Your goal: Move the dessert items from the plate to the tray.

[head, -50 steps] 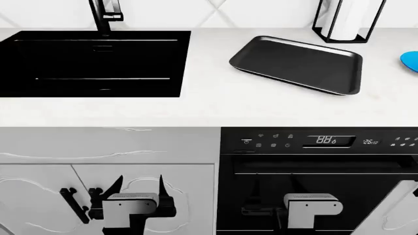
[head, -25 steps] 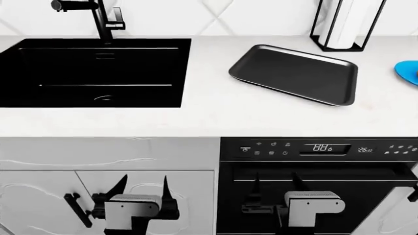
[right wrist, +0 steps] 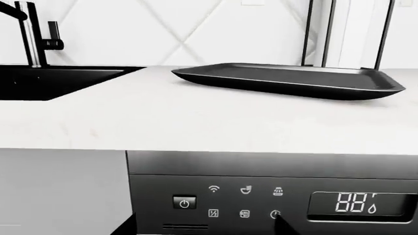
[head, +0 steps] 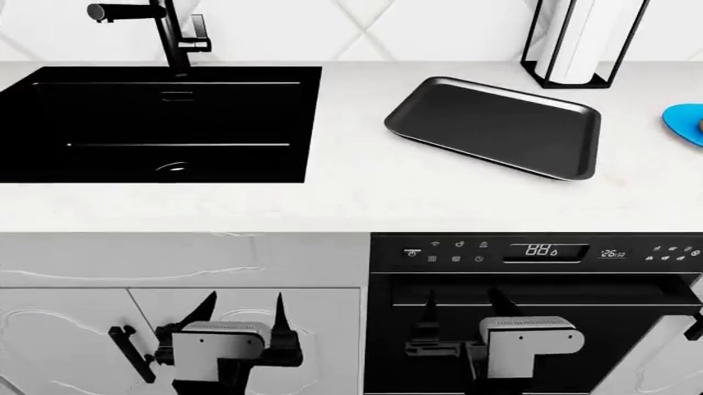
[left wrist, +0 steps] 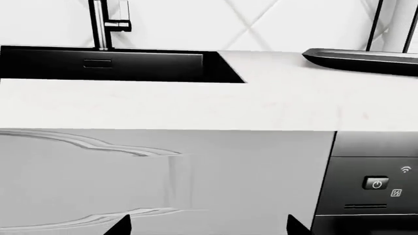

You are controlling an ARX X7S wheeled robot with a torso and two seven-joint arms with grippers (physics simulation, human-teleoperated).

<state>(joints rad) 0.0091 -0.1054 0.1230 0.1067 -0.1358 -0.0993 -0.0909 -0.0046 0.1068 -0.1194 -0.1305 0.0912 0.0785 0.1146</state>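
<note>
Sink (head: 160,123): black basin sunk in the counter (head: 351,197), well to the left of the tray; not part of the task.
Left gripper (head: 239,317): held low in front of the cabinet doors, below the counter edge and left of the tray; two dark fingers are seen spread apart, nothing between them.
Tray (head: 495,125): glossy black, empty, set on the counter up and to the right of the left gripper, almost straight above the right one; its long axis is turned slightly, running from the near left toward the far right.
Right gripper (head: 459,311): held low in front of the oven panel (head: 538,251), almost straight below the tray; fingers are parted and nothing is held.
Nearer arm: the right, judged from its place under the tray and toward the blue object.
Paper-towel stand (head: 571,41): upright just behind the tray's far right corner.
Blue object (head: 683,121): cut off at the right edge, right of the tray; taken to be the plate.
Dessert items: not clearly shown; their direction and long axes cannot be told.
Coming move: a reach or turn rightward past the tray is judged necessary.
</note>
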